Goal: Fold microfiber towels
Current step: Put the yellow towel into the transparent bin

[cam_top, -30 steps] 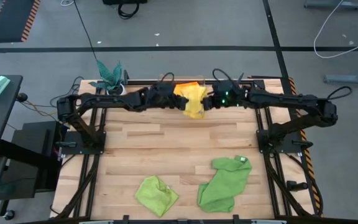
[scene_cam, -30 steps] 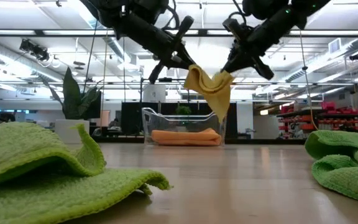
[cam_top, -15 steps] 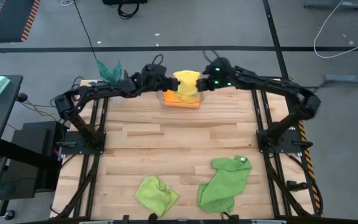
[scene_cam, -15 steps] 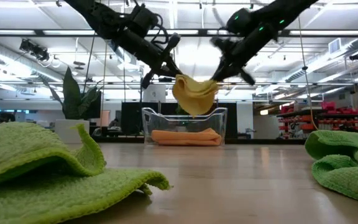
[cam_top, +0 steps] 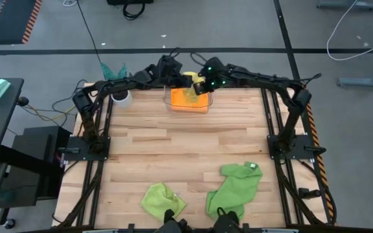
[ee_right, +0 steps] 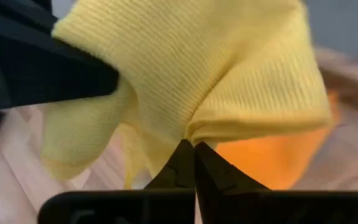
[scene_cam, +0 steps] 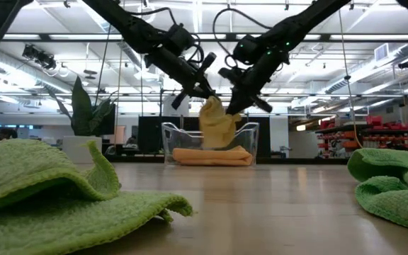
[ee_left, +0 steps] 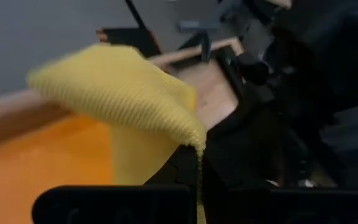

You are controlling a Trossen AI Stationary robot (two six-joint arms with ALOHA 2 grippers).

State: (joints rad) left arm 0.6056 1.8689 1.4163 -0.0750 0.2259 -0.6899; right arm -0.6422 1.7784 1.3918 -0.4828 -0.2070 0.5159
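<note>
We are holding the yellow towel bunched between both arms, directly above the clear bin at the far edge of the table, where the orange towel already lies folded. The left gripper is clenched on one edge of the cloth and the right gripper on another, close together. To do this step well, we judge the cloth should go down flat onto the orange one before either grip lets go (a bunched drop would spoil the fold). Compared with a second ago, we are hanging lower and farther back, now over the bin. The lime green towel and larger green towel are lying near the front edge.
</note>
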